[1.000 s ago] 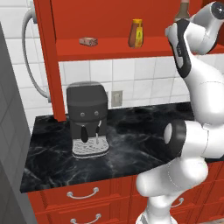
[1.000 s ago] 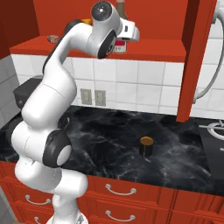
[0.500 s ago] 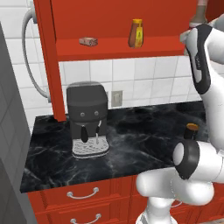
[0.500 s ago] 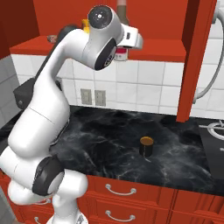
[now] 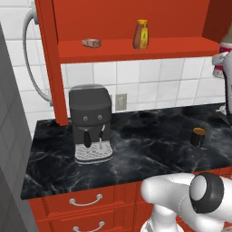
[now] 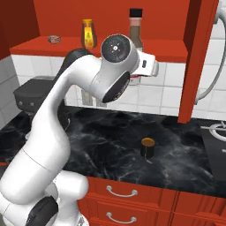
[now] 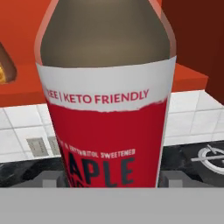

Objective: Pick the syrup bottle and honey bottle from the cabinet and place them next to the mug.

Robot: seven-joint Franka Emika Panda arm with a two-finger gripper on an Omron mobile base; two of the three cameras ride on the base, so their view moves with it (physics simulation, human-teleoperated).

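White arm's raised up at the bright red wall cabinet [image 6: 88, 48], your gripper [image 7: 113, 178] pinching the tall red-labelled syrup bottle [image 7: 105, 92] just off the shelf's front edge.

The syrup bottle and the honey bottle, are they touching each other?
Apart. The right base view shows red cabinet wall between the honey bottle and the syrup bottle.

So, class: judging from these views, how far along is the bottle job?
Nothing is placed by the mug yet. In hand: the syrup bottle sits close before the tool, apparently gripped and lifted off the cabinet shelf. Left: set it beside the mug, then fetch the honey bottle from the shelf.
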